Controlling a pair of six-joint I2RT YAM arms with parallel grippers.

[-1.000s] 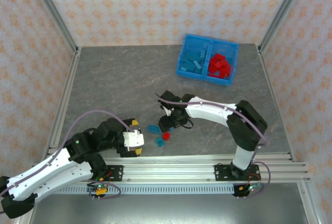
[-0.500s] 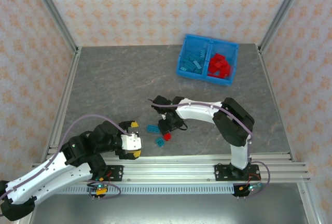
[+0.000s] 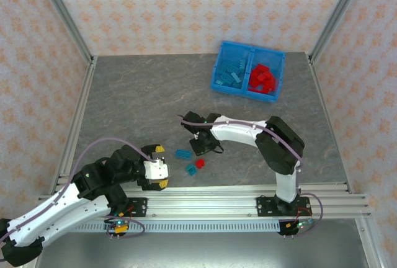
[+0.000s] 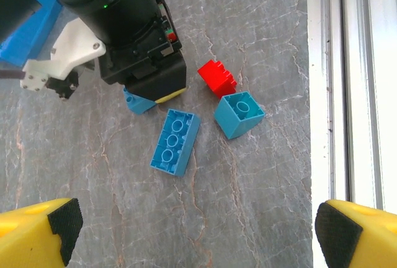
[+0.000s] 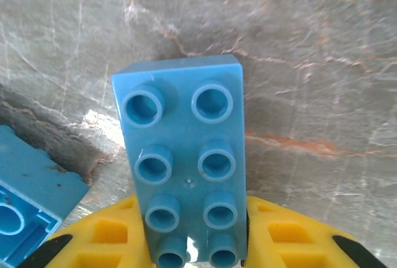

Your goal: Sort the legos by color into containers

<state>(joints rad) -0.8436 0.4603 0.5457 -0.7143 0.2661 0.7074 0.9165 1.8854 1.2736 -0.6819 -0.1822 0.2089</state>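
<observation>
My right pincer (image 5: 195,243) is closed on a light blue brick (image 5: 183,150). It has one yellow finger on each long side, and it is low over the desk (image 5: 310,63). Just beside this pincer lie a long blue brick (image 4: 175,142), a square blue brick (image 4: 239,114) and a red brick (image 4: 217,79). My left pincer (image 4: 195,227) is wide open and holds nothing. The bin (image 3: 242,92) stands well beyond the right pincer.
</observation>
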